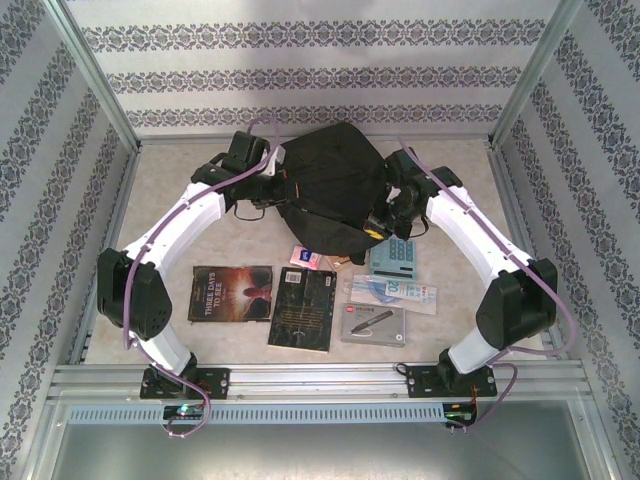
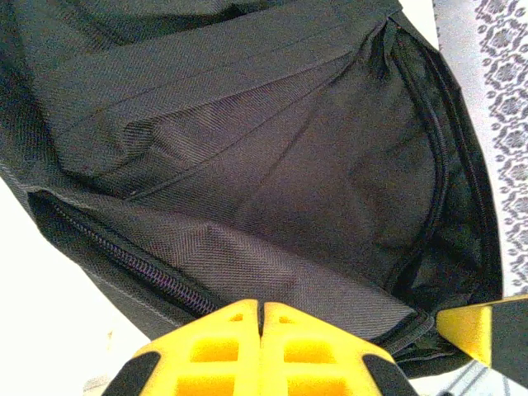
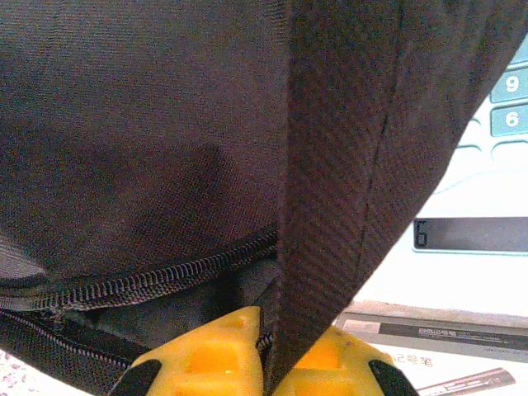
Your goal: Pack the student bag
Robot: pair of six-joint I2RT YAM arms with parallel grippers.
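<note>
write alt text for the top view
Two white robot arms reach inward to a black backpack at the far middle of the table, the left gripper and right gripper at its edges. Books, a calculator and packets lie nearer.

both arms in inward arcs, left end effector (image 2: 260, 312) and right end effector (image 3: 276, 323) with jaws together

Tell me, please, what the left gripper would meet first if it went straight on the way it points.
Most likely the student bag: the left gripper, jaws shut, points into its unzipped opening, so the dark inner lining comes first, though depth is unclear.
</note>
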